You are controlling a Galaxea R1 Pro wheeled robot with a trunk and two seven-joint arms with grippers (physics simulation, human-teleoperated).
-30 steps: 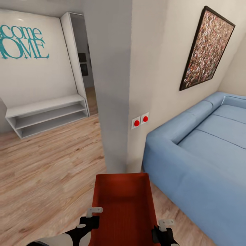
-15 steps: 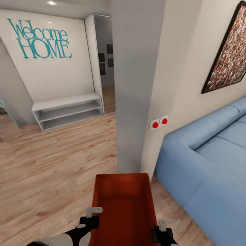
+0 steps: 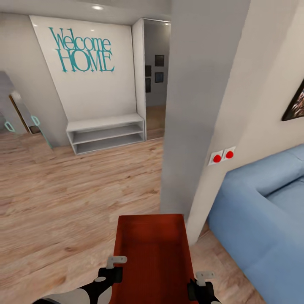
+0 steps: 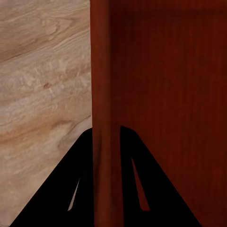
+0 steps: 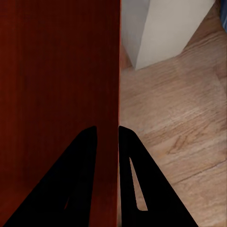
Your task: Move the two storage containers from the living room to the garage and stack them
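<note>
Swinging leftward since a second ago, the head camera now takes in the full teal wall lettering [image 3: 85, 55], reading "Welcome HOME", above a white two-shelf bench [image 3: 107, 133], while the blue sofa [image 3: 261, 219] has slid toward the right edge. Held out low ahead of the robot over the wood-plank floor [image 3: 63, 202], the orange-red storage container [image 3: 150, 253] sits between both arms just as before. Reaching in from the lower left, the left gripper [image 4: 108, 142] is clamped on the container's left wall, one finger each side. Opposite it, the right gripper [image 5: 108, 135] pinches the right wall likewise. Two red-buttoned wall switches [image 3: 222, 156] mark the corner beside the sofa.
</note>
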